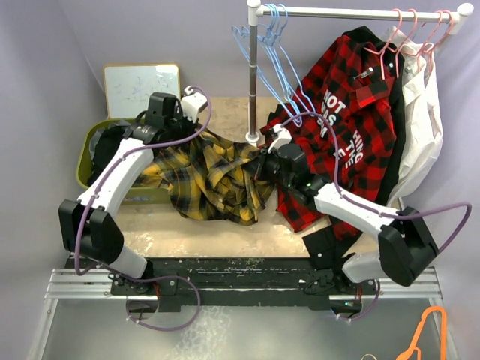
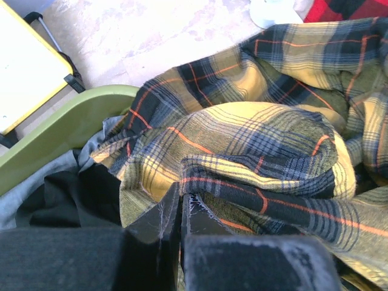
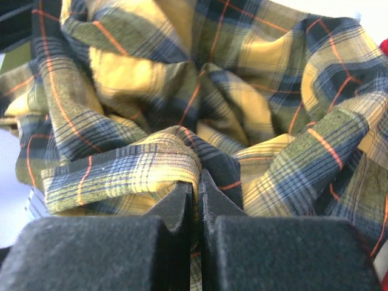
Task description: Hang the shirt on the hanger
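The yellow-and-navy plaid shirt (image 1: 210,176) hangs crumpled between my grippers, its left part draped over the green bin's rim. My left gripper (image 1: 161,135) is shut on a fold of the shirt (image 2: 254,145) at the bin side; its jaws stand pressed together on cloth (image 2: 180,197). My right gripper (image 1: 262,161) is shut on a fold at the shirt's right edge (image 3: 182,91), with cloth pinched between its fingertips (image 3: 197,182). Light-blue wire hangers (image 1: 274,45) hang empty on the rail at the back, above and behind the right gripper.
An olive-green bin (image 1: 86,161) with dark and grey clothes stands at left, a small whiteboard (image 1: 141,88) behind it. The rack pole (image 1: 253,75) stands on a white base. A red-and-black checked shirt (image 1: 349,127) and a white garment (image 1: 420,127) hang on pink hangers (image 1: 409,34).
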Motion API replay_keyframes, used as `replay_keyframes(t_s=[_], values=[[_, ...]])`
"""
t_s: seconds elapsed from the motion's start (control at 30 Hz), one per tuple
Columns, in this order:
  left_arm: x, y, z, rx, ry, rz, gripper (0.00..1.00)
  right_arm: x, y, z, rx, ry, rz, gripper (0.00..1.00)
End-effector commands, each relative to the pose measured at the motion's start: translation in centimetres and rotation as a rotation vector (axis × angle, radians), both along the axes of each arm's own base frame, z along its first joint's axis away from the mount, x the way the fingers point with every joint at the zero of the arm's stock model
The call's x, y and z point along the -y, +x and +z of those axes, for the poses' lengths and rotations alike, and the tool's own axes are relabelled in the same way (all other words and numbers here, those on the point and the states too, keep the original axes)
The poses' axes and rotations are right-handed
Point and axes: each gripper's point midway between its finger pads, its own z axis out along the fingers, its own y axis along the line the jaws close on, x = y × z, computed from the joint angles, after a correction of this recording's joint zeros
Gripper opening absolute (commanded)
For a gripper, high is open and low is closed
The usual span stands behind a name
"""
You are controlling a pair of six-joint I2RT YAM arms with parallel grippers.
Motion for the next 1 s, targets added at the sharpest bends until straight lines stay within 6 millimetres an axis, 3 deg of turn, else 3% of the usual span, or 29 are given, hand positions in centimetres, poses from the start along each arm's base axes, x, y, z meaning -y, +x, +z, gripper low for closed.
replay_keyframes(t_s=[0.0, 0.33, 0.47, 0.7, 0.87, 0.97], values=[[-0.6, 3.1, 2.6, 0.101, -0.003, 0.079, 0.00, -0.2, 1.8, 1.5, -0.004, 0.141, 0.050, 0.00], [-3.4, 4.0, 0.2, 0.034, 0.076, 0.223, 0.00, 1.6, 2.1, -3.6, -0.209, 0.224, 0.109, 0.00], [-5.4, 4.0, 0.0, 0.028, 0.132, 0.317, 0.00, 3.7, 2.4, -5.1, -0.246, 0.150, -0.017, 0.00], [-7.4, 4.7, 0.5, 0.033, 0.163, 0.417, 0.00, 7.5, 2.6, -5.7, -0.246, 0.086, -0.228, 0.00], [-6.0, 4.5, 1.8, 0.022, 0.108, 0.360, 0.00, 6.7, 2.9, -4.0, -0.177, 0.109, -0.170, 0.00], [-5.6, 4.1, 2.9, 0.026, 0.086, 0.336, 0.00, 6.3, 2.7, -2.9, -0.128, 0.138, -0.135, 0.31]])
